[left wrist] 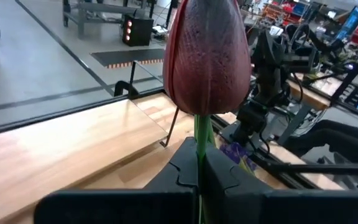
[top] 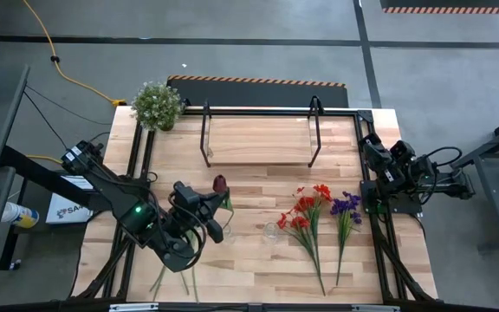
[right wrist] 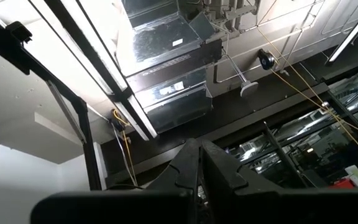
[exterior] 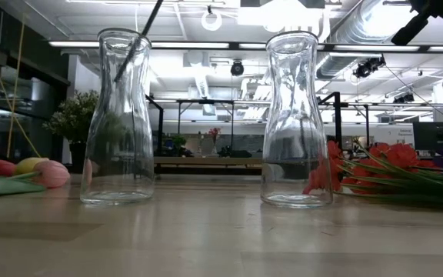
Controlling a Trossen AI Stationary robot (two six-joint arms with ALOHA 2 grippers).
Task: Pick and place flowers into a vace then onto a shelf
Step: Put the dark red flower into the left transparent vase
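My left gripper [top: 215,204] is shut on a maroon tulip [left wrist: 207,56] and holds it over the left of two clear glass vases [exterior: 121,115]. The bloom [top: 221,184] points toward the shelf. The tulip's thin stem [exterior: 137,46] slants down into that vase's neck. The second vase [exterior: 297,119] stands empty to its right. Red flowers [top: 306,212] and purple sprays [top: 346,206] lie flat on the table's right part. Pink and yellow tulips [exterior: 33,169] lie at the left. My right gripper [right wrist: 197,168] is shut and parked at the table's right edge, pointing up at the ceiling. My left gripper pinches the tulip's green stem [left wrist: 201,134] between its two fingers, just below the bloom. The fingers lie across the stem and come roughly level from the table's left side. The flower is lifted clear of the table, bloom uppermost, with its lower stem slanting into the left vase's mouth.
The light-wood shelf [top: 258,139] on its black frame stands along the far side of the table. A bushy potted plant [top: 157,104] sits at the far left corner. My right arm [top: 397,173] stands by the right edge. Bare tabletop lies in front of the vases.
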